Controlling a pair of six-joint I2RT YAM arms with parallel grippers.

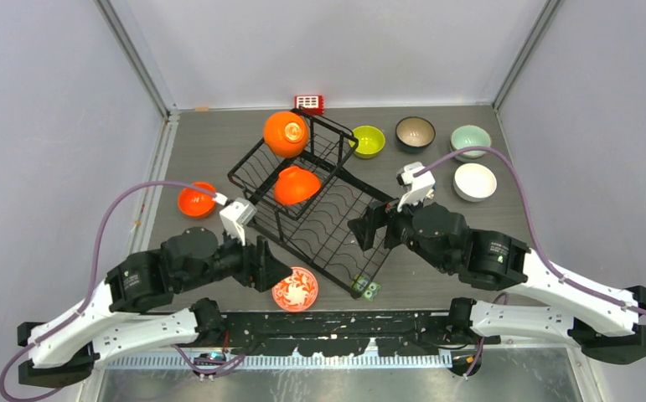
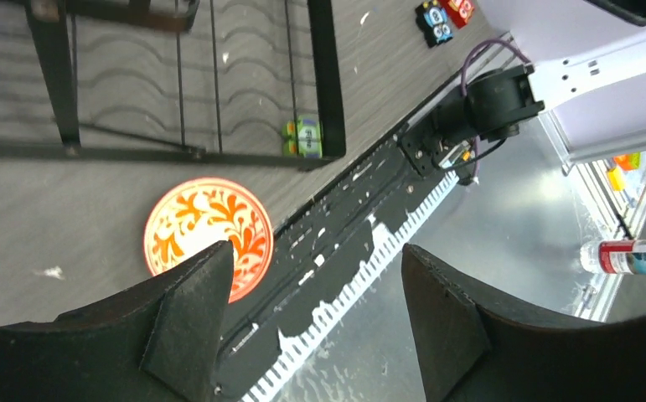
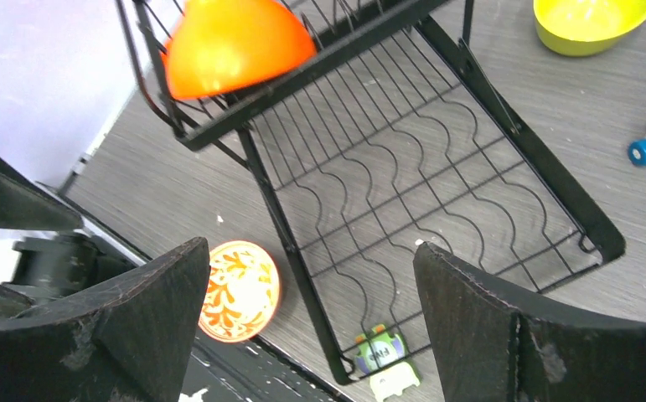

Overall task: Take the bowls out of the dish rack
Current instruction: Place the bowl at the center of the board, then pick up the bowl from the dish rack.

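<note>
The black wire dish rack (image 1: 326, 219) stands mid-table, its far section raised. Two orange bowls sit in that raised section, one high (image 1: 286, 134) and one lower (image 1: 296, 185); the right wrist view shows one of them (image 3: 235, 42). A white plate with orange-red floral pattern (image 1: 295, 289) sits on the table by the rack's near corner, just in front of my open, empty left gripper (image 1: 273, 270); it also shows in the left wrist view (image 2: 198, 226). My right gripper (image 1: 368, 230) is open and empty over the rack's flat section (image 3: 520, 134).
An orange bowl (image 1: 195, 199) sits left of the rack. Lime green (image 1: 368, 141), dark brown (image 1: 415, 132), mint (image 1: 470, 140) and white (image 1: 475, 182) bowls sit at the back right. A red gridded block (image 1: 309, 104) is at the back. A small toy (image 1: 366, 289) lies at the rack's near corner.
</note>
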